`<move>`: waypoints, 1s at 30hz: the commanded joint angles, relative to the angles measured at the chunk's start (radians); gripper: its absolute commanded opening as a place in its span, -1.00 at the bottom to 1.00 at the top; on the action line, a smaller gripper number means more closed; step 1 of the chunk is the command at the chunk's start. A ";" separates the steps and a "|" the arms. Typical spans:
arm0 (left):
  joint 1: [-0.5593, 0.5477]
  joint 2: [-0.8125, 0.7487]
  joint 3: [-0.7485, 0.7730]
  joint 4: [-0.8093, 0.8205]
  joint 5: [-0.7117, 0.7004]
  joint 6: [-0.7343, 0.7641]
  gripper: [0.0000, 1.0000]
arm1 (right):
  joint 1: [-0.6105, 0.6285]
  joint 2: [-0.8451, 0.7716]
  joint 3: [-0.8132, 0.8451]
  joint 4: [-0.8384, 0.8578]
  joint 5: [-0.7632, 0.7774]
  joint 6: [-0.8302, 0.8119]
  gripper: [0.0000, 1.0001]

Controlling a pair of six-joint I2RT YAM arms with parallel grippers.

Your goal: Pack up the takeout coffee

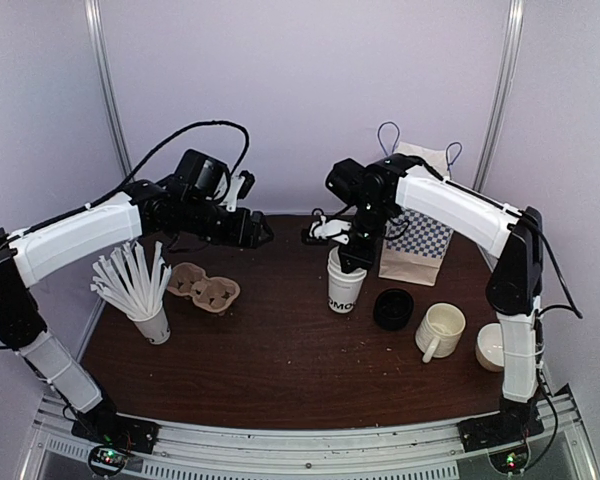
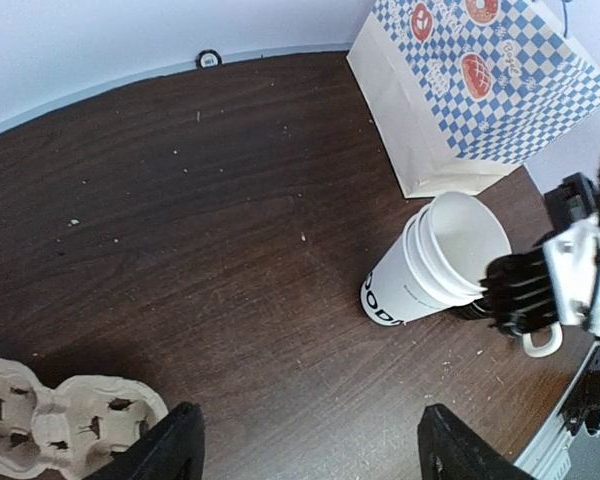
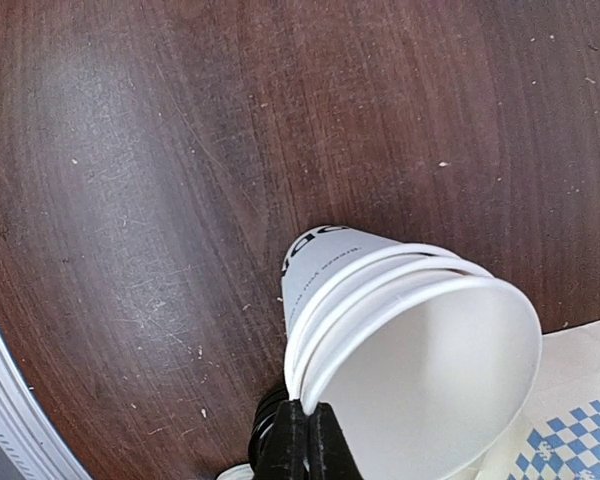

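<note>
A nested stack of tall white paper cups (image 1: pixel 344 285) with dark lettering stands upright mid-table, without a lid. It also shows in the left wrist view (image 2: pixel 432 265) and the right wrist view (image 3: pixel 380 300). My right gripper (image 3: pixel 308 440) is shut on the near rim of the top cup; from above it (image 1: pixel 349 256) sits right over the stack. Black lids (image 1: pixel 393 308) lie stacked just right of the cups. My left gripper (image 2: pixel 310 450) is open and empty, held above the table left of the cups (image 1: pixel 261 232).
A pulp cup carrier (image 1: pixel 205 287) lies at the left, with a white cup of straws (image 1: pixel 152 322) to the left of it. A checked paper bag (image 1: pixel 417 243) stands behind the cups. A cream mug (image 1: pixel 440 330) and another white vessel (image 1: pixel 491 346) sit at the right.
</note>
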 commanded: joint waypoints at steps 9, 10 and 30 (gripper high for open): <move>-0.001 0.188 0.063 0.215 0.125 -0.223 0.50 | -0.023 -0.052 0.161 0.013 -0.001 0.024 -1.00; -0.001 0.200 0.061 0.247 0.146 -0.245 0.50 | -0.031 -0.050 0.170 0.017 -0.033 0.035 -1.00; -0.016 0.375 0.136 0.481 0.283 -0.429 0.46 | -0.044 0.019 0.241 0.022 -0.082 0.094 -1.00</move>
